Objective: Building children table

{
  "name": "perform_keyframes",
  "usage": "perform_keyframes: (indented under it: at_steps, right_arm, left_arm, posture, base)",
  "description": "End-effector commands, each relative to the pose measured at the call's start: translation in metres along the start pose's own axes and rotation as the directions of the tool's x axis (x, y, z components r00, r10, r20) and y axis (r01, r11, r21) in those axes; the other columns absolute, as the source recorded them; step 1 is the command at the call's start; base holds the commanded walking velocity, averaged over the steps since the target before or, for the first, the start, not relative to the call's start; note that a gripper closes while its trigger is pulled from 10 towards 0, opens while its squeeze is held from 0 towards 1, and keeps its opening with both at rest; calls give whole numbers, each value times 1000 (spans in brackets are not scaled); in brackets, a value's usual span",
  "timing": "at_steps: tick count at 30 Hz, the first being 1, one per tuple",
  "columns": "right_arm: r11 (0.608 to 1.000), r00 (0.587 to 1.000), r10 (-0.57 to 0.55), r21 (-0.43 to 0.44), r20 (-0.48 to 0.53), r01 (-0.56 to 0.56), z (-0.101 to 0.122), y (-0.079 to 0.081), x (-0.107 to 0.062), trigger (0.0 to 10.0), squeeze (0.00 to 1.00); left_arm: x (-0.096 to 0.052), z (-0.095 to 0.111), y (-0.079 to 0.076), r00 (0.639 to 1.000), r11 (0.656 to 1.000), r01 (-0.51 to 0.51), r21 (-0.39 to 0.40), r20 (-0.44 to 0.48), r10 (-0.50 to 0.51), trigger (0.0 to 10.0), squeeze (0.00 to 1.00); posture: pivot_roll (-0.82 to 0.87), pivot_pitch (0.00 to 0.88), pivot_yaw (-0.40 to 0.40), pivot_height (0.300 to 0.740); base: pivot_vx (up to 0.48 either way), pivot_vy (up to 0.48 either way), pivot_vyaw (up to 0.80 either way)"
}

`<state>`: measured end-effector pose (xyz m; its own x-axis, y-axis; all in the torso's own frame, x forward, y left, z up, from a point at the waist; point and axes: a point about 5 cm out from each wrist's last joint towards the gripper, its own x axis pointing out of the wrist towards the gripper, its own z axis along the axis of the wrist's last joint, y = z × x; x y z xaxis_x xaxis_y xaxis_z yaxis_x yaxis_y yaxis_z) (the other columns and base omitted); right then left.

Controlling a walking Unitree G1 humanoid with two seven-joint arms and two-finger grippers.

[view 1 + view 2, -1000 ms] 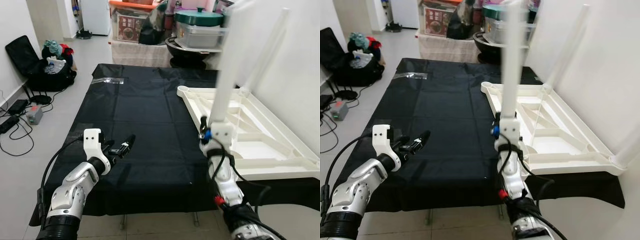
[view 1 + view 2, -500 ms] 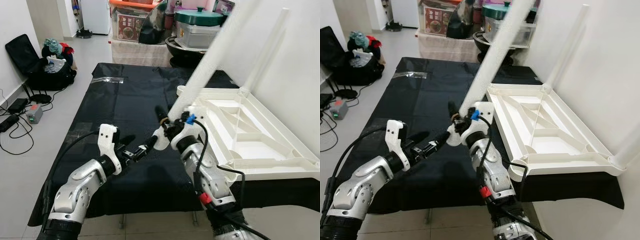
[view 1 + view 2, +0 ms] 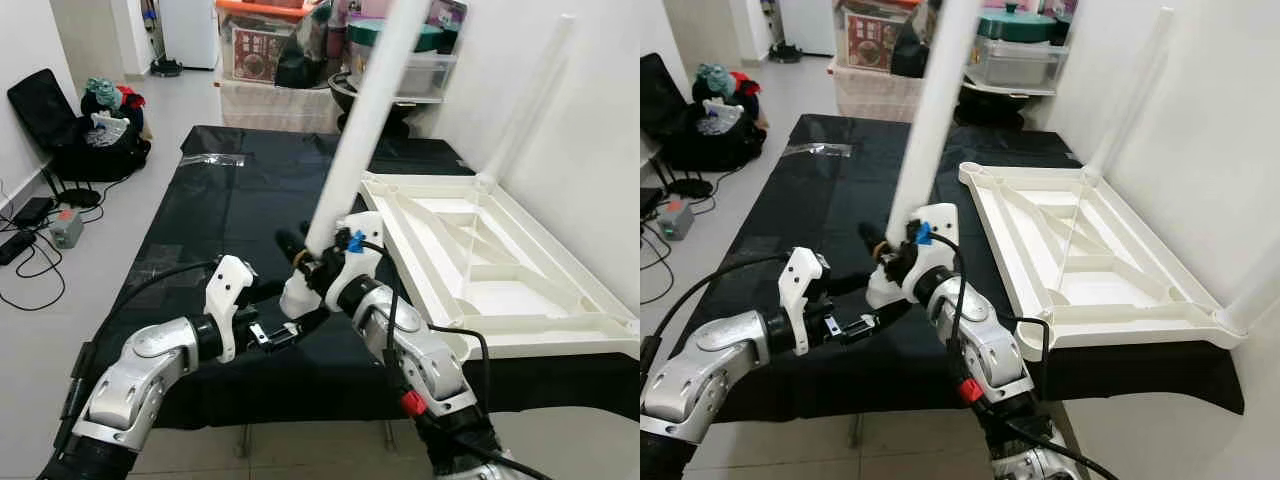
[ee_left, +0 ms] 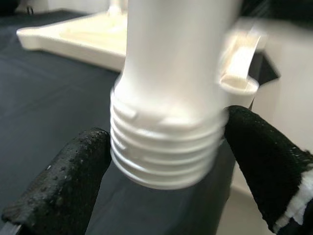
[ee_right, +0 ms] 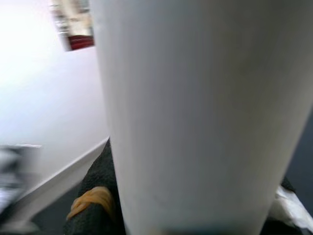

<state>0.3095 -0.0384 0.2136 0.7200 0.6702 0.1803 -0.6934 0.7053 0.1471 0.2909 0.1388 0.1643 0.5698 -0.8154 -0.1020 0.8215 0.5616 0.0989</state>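
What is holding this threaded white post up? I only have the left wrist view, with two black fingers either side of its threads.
Observer: The right gripper is clamped on the table leg just above the threads, and the leg leans up and away from the robot.
Operator: Where is the tabletop it screws into?
Observer: The upturned tabletop lies on the black cloth to the robot's right, apart from the leg's threaded end.
Operator: Any legs fitted already?
Observer: Yes, a fitted leg stands at the far right corner; the far left corner socket is bare.
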Motion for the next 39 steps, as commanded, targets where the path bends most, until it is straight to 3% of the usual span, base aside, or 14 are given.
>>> perform_keyframes:
  at_steps: [1, 5, 11, 24, 25, 39]
  right_arm:
    - [999, 999, 43, 3, 6, -43, 4, 7, -1, 10000, 0]
    - [1000, 1000, 18, 4, -10, -18, 4, 4, -1, 10000, 0]
    - [997, 997, 73, 13, -28, -73, 4, 15, -1, 10000, 0]
    - [995, 993, 86, 47, -80, -83, -8, 23, -5, 10000, 0]
    - [996, 993, 84, 47, -82, -81, -8, 23, -5, 10000, 0]
    - [997, 994, 70, 44, -82, -66, -7, 20, -5, 10000, 0]
  left_arm:
    - [2, -5, -3, 999, 999, 26, 21, -43, -25, 10000, 0]
    - [2, 1, -1, 1000, 1000, 8, 8, -20, -8, 10000, 0]
    - [6, -1, -1, 1000, 1000, 4, 15, -16, -4, 10000, 0]
    - [13, 1, 2, 1000, 1000, -12, 21, -2, 12, 10000, 0]
    - [13, 0, 2, 1000, 1000, -16, 11, 2, 16, 0, 0]
    - [11, -2, 0, 1000, 1000, -15, 3, 24, 15, 0, 0]
  posture:
    - [103, 0, -93, 740]
    - [107, 0, -93, 740]
    - [103, 0, -91, 740]
    - [98, 0, -86, 740]
    - [99, 0, -87, 740]
    - [102, 0, -93, 740]
  base:
    - [0, 0, 0]
    - [0, 0, 0]
    - [0, 0, 0]
    - [0, 0, 0]
    - [0, 0, 0]
    - [0, 0, 0]
